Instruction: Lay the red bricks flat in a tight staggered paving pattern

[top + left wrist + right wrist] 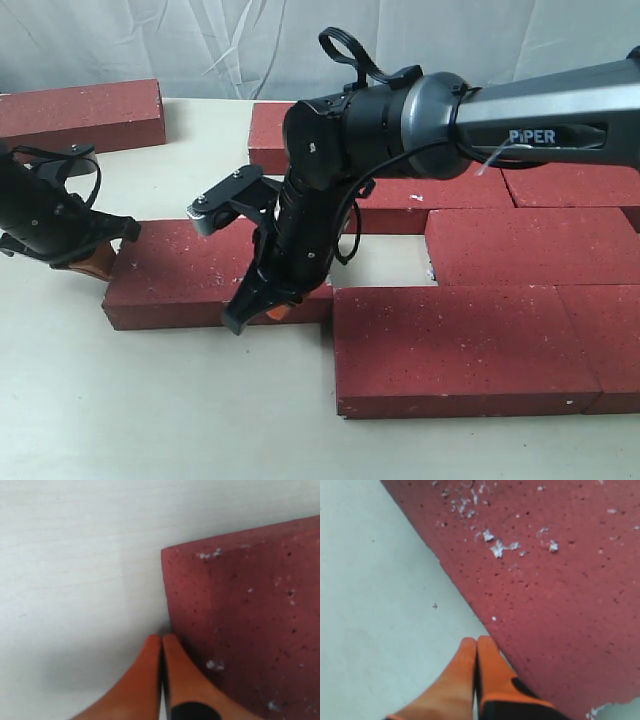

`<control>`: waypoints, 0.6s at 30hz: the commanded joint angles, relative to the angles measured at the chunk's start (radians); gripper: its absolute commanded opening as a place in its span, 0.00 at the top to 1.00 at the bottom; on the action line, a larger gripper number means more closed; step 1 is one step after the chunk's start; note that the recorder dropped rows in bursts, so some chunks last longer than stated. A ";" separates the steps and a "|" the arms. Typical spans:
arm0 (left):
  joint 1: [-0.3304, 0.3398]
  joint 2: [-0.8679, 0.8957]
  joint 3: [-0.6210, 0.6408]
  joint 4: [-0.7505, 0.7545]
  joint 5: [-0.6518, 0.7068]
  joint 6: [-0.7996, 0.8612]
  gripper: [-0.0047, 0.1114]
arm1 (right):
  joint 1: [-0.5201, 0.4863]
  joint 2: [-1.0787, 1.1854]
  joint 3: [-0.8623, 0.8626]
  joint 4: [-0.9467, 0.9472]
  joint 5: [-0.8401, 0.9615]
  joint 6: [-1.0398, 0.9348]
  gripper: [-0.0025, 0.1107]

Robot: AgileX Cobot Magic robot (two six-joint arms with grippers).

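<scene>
Several red bricks lie flat on the table. A packed group sits at the right, with two bricks side by side at the front (450, 345) and more behind them (530, 245). A loose red brick (180, 275) lies left of the group, a gap away from it. My left gripper (92, 262) is shut, and its orange tips (161, 639) touch the corner at that brick's (245, 620) left end. My right gripper (262, 312) is shut and empty, its tips (476, 642) against the front edge of the same brick (545, 570).
Another red brick (85, 112) lies apart at the back left. More bricks (570, 185) line the back right, partly hidden by the right arm. Pale bare table (150, 400) runs along the front left. A grey cloth (150, 40) hangs behind.
</scene>
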 commanded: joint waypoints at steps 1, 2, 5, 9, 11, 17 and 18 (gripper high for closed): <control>0.001 0.000 0.001 0.001 -0.006 0.003 0.96 | 0.001 0.002 0.006 -0.009 -0.015 0.002 0.98; 0.001 0.000 0.001 0.001 -0.006 0.003 0.96 | 0.001 0.002 0.006 -0.009 -0.015 0.002 0.98; 0.001 0.000 0.001 0.000 -0.009 0.003 0.96 | 0.001 0.002 0.006 -0.009 -0.019 0.005 0.98; 0.001 0.000 0.001 -0.010 -0.009 0.003 0.96 | 0.001 0.002 0.006 -0.009 -0.028 0.005 0.98; 0.001 0.000 0.001 -0.010 -0.009 0.003 0.96 | 0.001 0.002 0.006 -0.011 -0.028 0.005 0.98; 0.001 0.000 0.001 -0.011 -0.009 0.003 0.96 | 0.001 0.002 0.006 -0.011 -0.024 0.005 0.98; 0.001 0.000 0.001 -0.012 -0.009 0.003 0.96 | 0.001 0.002 0.006 -0.011 -0.022 0.005 0.98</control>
